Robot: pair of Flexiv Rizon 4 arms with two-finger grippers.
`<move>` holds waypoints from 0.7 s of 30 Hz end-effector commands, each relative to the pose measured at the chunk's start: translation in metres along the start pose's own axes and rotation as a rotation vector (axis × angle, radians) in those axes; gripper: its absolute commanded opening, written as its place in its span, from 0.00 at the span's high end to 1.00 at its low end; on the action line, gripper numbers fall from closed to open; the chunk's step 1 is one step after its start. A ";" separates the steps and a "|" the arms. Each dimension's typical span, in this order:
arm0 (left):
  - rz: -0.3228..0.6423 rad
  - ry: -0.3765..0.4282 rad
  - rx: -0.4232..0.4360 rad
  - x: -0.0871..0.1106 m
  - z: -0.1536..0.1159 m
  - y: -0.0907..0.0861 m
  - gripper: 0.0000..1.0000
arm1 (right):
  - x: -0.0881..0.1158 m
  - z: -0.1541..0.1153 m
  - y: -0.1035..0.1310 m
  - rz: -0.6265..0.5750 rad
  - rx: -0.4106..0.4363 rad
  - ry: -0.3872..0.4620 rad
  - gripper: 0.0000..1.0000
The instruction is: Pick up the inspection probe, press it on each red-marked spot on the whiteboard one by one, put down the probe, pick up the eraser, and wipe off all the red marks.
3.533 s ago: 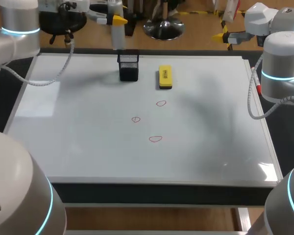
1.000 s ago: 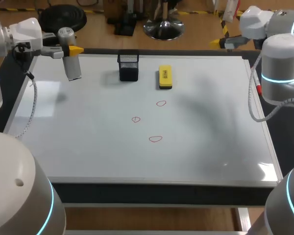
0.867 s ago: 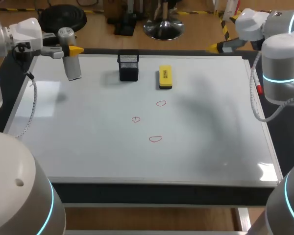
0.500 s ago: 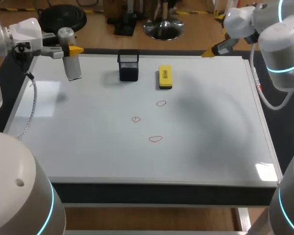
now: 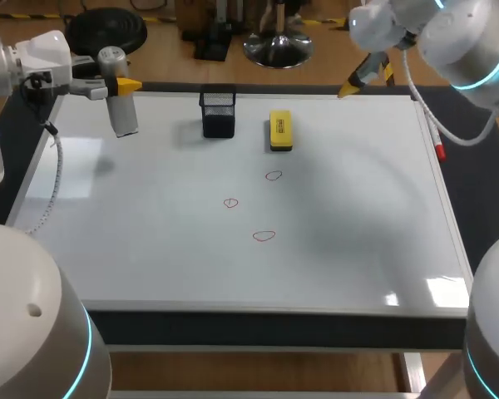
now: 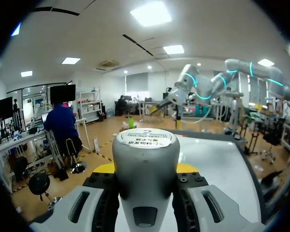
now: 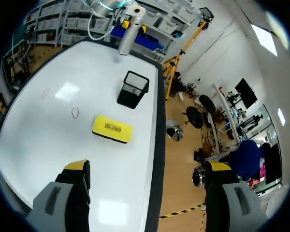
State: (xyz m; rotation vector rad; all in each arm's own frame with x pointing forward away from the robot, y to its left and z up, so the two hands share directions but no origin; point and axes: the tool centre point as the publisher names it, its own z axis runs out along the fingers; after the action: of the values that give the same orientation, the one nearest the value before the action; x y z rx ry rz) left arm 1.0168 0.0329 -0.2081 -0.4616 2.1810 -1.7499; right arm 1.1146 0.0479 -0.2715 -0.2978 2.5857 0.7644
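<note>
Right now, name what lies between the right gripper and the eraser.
Just bare whiteboard between the right gripper and the eraser, per the right wrist view.

Grey cylindrical probe [image 5: 123,112] hangs nearly upright in the left end effector [image 5: 121,86] over the whiteboard [image 5: 150,241] far left corner; yellow eraser [image 5: 280,131] lies flat near three red marks [image 5: 264,236]

Robotics lab, I judged: my left arm [image 5: 40,55] and right arm [image 5: 461,37] flanked table [image 5: 258,329] carrying whiteboard [image 5: 150,218] with red marks [image 5: 264,236].
</note>
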 end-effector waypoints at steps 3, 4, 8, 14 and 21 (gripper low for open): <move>0.002 -0.004 0.002 0.001 0.000 0.000 1.00 | -0.006 0.009 0.012 -0.579 0.361 0.646 0.00; 0.002 -0.004 0.002 0.001 0.000 0.000 1.00 | -0.006 0.010 0.012 -0.594 0.366 0.649 0.00; 0.002 -0.004 0.002 0.001 0.000 0.000 1.00 | -0.004 0.014 0.014 -0.616 0.365 0.671 0.00; 0.002 -0.004 0.002 0.001 0.000 0.000 1.00 | -0.006 0.011 0.013 -0.596 0.401 0.615 0.00; 0.002 -0.004 0.002 0.001 0.000 0.000 1.00 | -0.006 0.011 0.013 -0.596 0.401 0.615 0.00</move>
State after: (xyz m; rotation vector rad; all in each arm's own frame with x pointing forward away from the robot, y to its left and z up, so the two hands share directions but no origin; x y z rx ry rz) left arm 1.0167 0.0330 -0.2079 -0.4618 2.1818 -1.7494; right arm 1.1211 0.0617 -0.2757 -1.1242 2.5852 0.1543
